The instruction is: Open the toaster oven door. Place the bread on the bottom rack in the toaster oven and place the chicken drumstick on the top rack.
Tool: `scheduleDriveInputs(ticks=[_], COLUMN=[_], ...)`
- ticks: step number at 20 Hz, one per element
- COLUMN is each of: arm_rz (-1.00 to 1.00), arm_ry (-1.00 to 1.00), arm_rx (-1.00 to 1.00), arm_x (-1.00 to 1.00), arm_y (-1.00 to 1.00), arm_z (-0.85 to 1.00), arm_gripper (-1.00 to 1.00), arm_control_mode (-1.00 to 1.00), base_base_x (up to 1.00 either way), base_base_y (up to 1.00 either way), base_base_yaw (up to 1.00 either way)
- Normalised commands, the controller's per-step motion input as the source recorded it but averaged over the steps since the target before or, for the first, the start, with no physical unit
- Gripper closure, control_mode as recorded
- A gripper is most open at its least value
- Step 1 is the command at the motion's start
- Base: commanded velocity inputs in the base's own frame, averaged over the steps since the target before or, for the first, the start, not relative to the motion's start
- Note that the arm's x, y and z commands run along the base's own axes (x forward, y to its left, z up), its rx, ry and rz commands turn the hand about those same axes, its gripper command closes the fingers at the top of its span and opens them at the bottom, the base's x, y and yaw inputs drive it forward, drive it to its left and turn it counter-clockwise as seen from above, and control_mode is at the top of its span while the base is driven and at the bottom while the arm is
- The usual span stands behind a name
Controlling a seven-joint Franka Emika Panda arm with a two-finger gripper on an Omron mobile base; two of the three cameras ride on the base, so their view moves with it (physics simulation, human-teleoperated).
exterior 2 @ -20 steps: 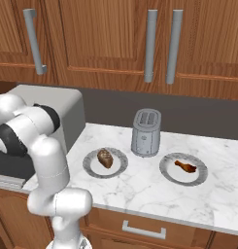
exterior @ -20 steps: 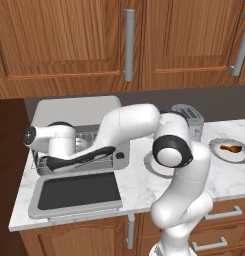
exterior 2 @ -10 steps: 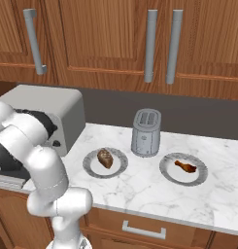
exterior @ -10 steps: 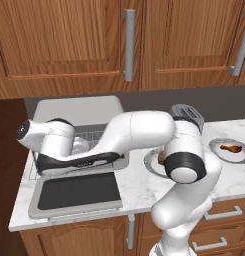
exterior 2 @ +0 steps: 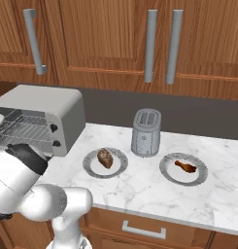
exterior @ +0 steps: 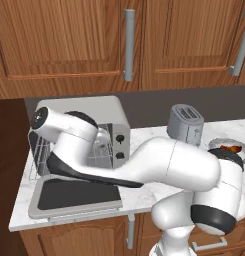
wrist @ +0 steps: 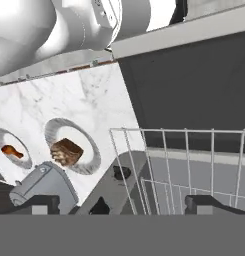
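arm swung far left, hand (wrist: 121,204) open

A white, grey-veined marble counter (exterior 2: 154,187) runs across the room, its front edge pale and slightly rounded. Above it hang reddish-brown wooden wall cabinets (exterior 2: 96,41) with raised panel doors and long vertical brushed-metal bar handles (exterior 2: 151,46). Between the cabinets and the counter stretches a flat dark grey backsplash wall (exterior 2: 198,114). Below the counter sit matching brown wooden base cabinets (exterior: 76,239), with a drawer front carrying a short horizontal silver pull (exterior 2: 144,229). The light is even and soft, casting only faint shadows on the marble.
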Motion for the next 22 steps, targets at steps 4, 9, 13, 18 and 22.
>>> scheduleDriveInputs(ticks=[4, 9, 13, 18, 22], arm_rz=[0.00, 0.00, -0.02, -0.07, -0.10], arm_ry=[-0.08, -0.02, 0.00, 0.01, 0.01], arm_rx=[0.16, 0.19, 0.19, 0.19, 0.19], arm_x=[-0.25, -0.14, -0.12, 0.00, 0.00], arm_y=[-1.00, -1.00, -1.00, -1.00, -1.00], arm_z=[0.57, 0.42, 0.28, 0.22, 0.11], arm_gripper=[-1.00, -1.00, -1.00, -1.00, -1.00], arm_control_mode=[-1.00, -1.00, -1.00, -1.00, -1.00], base_base_x=[0.00, 0.00, 0.00, 0.00, 0.00], base_base_y=[0.00, 0.00, 0.00, 0.00, 0.00], base_base_yaw=[0.00, 0.00, 0.00, 0.00, 0.00])
